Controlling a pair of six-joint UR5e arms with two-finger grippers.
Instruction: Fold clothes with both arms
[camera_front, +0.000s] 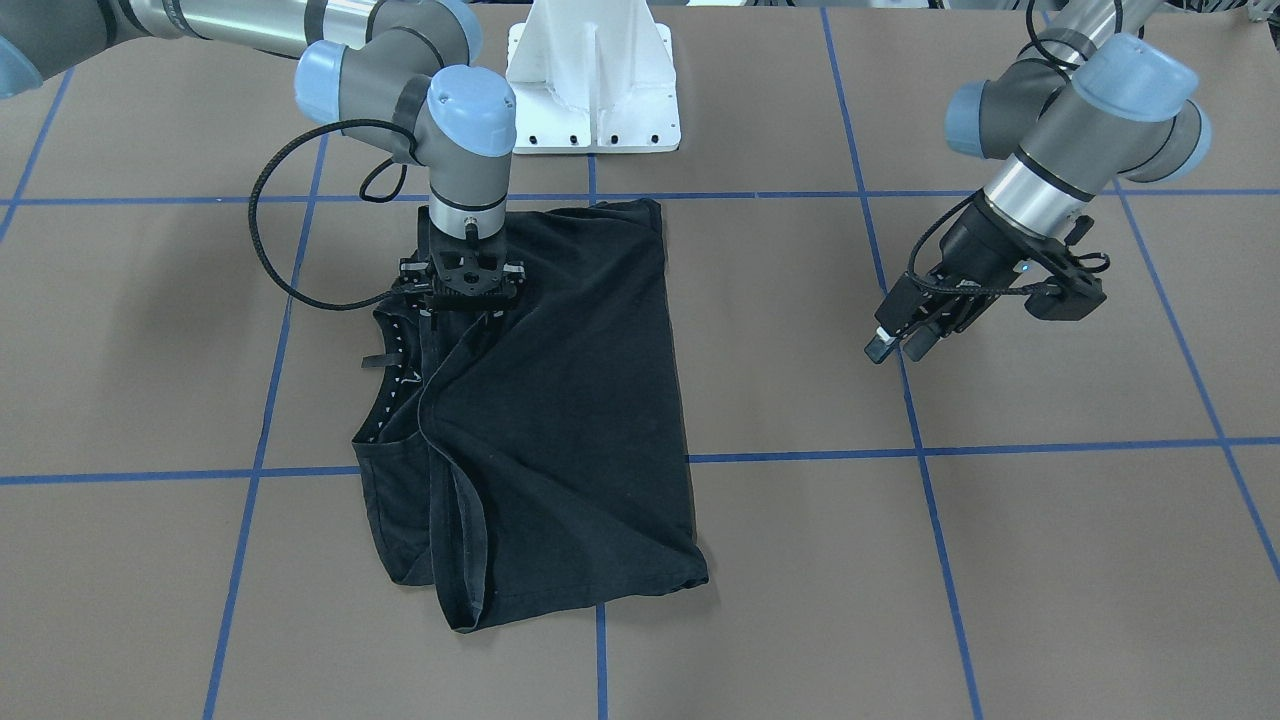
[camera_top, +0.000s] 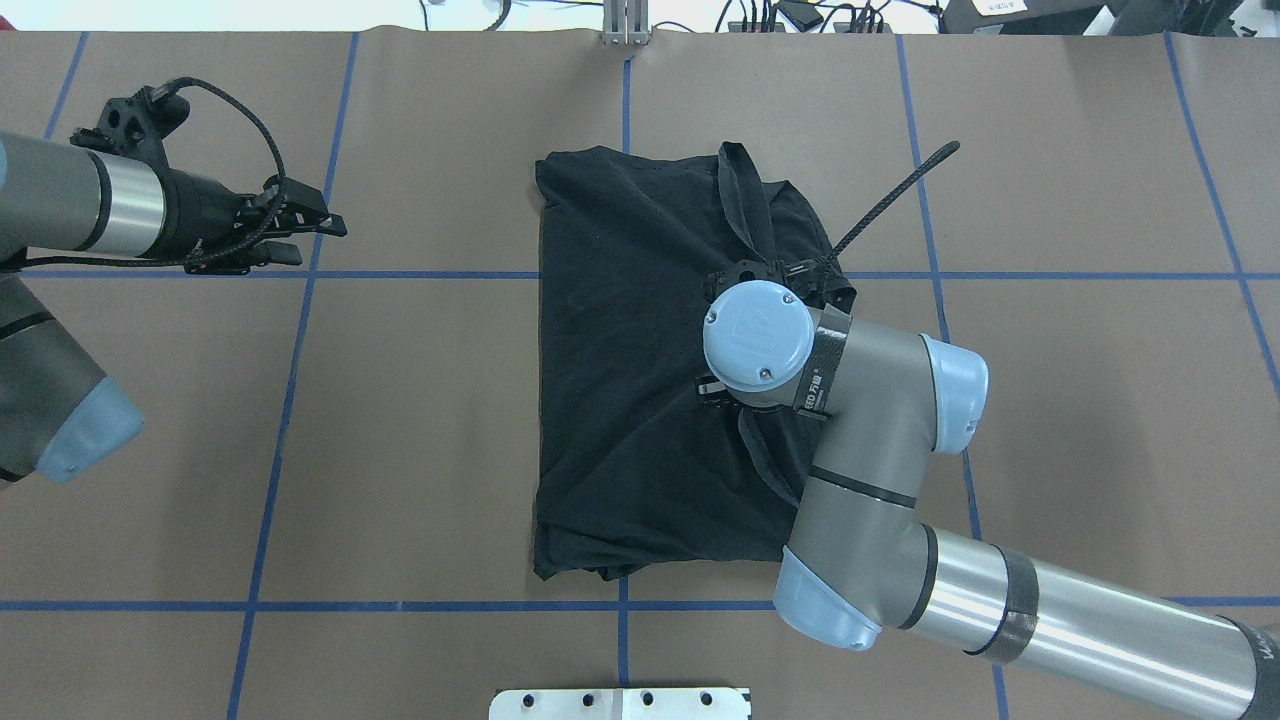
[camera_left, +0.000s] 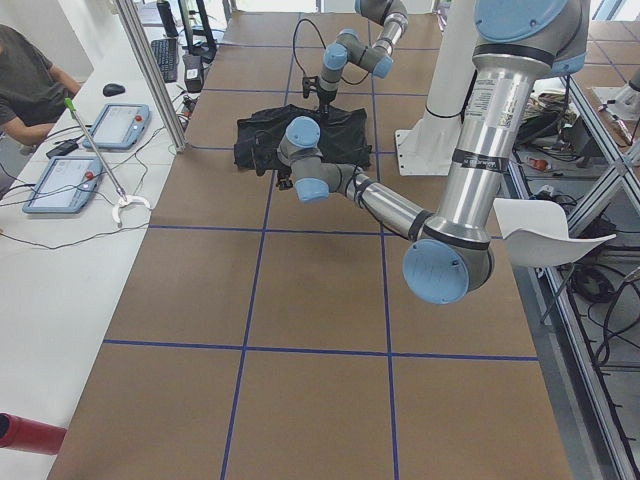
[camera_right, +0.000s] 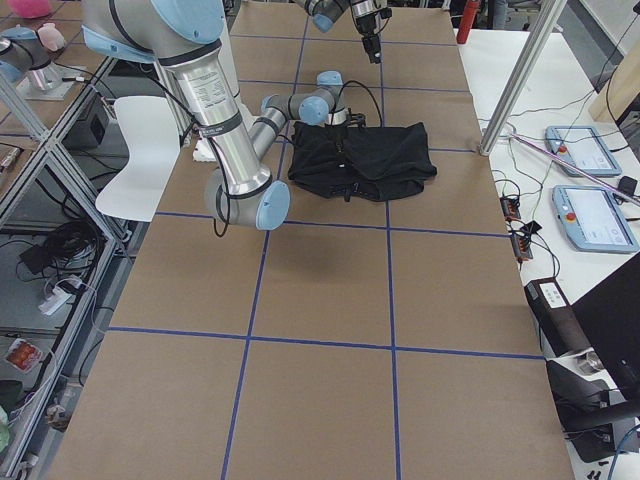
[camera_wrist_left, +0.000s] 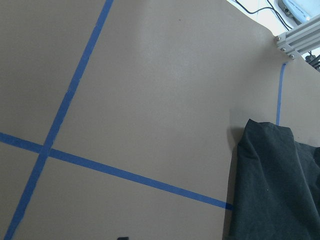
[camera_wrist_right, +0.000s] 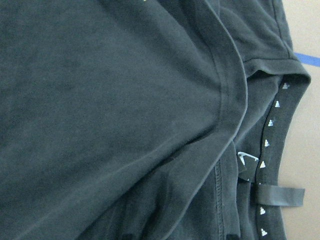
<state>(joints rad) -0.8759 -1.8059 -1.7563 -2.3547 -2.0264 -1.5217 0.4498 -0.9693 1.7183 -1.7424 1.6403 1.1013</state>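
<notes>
1. The T-shirt (camera_top: 620, 380) lies folded into a rough rectangle at the centre of the table (camera_top: 400, 450), just in front of the white pedestal base (camera_front: 590, 100). Its collar (camera_wrist_right: 272, 125) is on the edge toward the robot's right.
2. The right gripper (camera_front: 468, 312) points straight down onto the collar-side part of the shirt. Its fingertips stand apart, unclenched, down at the cloth, with a hemmed fold running between them. The collar lies just beside them.
3. Farther out, the left gripper (camera_top: 305, 238) hangs tilted over bare table, well apart from the shirt on the robot's left. Its fingers are spread, with nothing between them.
</notes>
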